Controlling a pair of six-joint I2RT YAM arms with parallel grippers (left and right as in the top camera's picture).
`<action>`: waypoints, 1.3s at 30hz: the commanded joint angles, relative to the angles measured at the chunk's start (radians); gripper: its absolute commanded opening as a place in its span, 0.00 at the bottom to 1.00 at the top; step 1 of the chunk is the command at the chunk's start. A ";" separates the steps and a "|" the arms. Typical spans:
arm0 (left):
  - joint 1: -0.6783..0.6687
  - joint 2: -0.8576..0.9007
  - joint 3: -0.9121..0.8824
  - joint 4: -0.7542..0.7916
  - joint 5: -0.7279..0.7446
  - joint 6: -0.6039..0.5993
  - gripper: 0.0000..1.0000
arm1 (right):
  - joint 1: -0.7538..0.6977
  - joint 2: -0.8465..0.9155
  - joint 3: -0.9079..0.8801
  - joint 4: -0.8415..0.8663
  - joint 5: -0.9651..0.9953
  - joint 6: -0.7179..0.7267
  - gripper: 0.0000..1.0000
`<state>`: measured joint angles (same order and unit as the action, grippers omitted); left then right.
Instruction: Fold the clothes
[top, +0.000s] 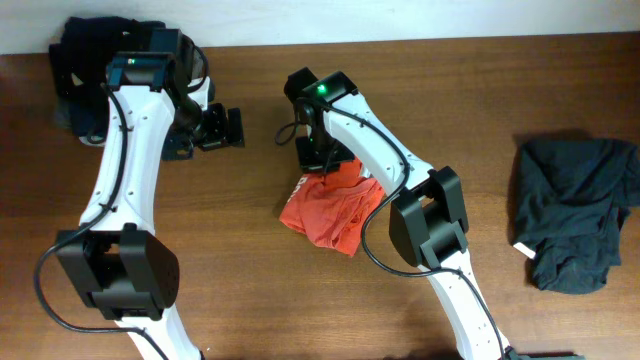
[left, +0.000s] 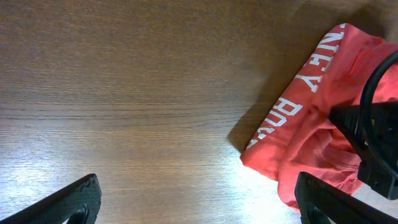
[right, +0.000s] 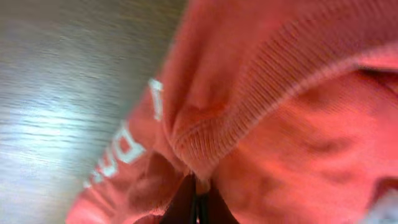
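Observation:
The clothes, a red-orange T-shirt (top: 330, 208) with white lettering, lie crumpled in the middle of the wooden table. My right gripper (top: 322, 152) is at the shirt's far edge, and its jaws are pinched together on a ribbed fold of the T-shirt (right: 249, 112), which fills the right wrist view. The closed fingertips (right: 186, 202) show at the bottom of that view. My left gripper (top: 232, 127) hangs to the left of the shirt, open and holding nothing. In its wrist view the T-shirt (left: 323, 118) lies at the right, with one finger (left: 333, 199) near its edge.
A charcoal-black garment (top: 575, 210) lies bunched at the right of the table. A dark pile of clothing (top: 85, 60) sits at the far left corner behind my left arm. Bare wood (left: 124, 93) lies below my left gripper.

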<state>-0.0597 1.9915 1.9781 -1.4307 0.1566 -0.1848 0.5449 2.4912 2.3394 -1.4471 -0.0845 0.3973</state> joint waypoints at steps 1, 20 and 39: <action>0.002 -0.017 0.001 0.003 -0.008 -0.012 0.99 | -0.016 -0.047 0.023 -0.040 0.094 0.034 0.04; 0.002 -0.017 0.001 -0.002 -0.008 -0.012 0.99 | -0.056 -0.061 0.023 -0.227 0.201 0.035 0.04; 0.002 -0.017 0.001 0.002 -0.008 -0.012 0.99 | -0.088 -0.063 0.023 -0.252 0.190 -0.027 0.51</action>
<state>-0.0597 1.9915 1.9781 -1.4288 0.1566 -0.1848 0.4568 2.4786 2.3413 -1.6947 0.0933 0.3870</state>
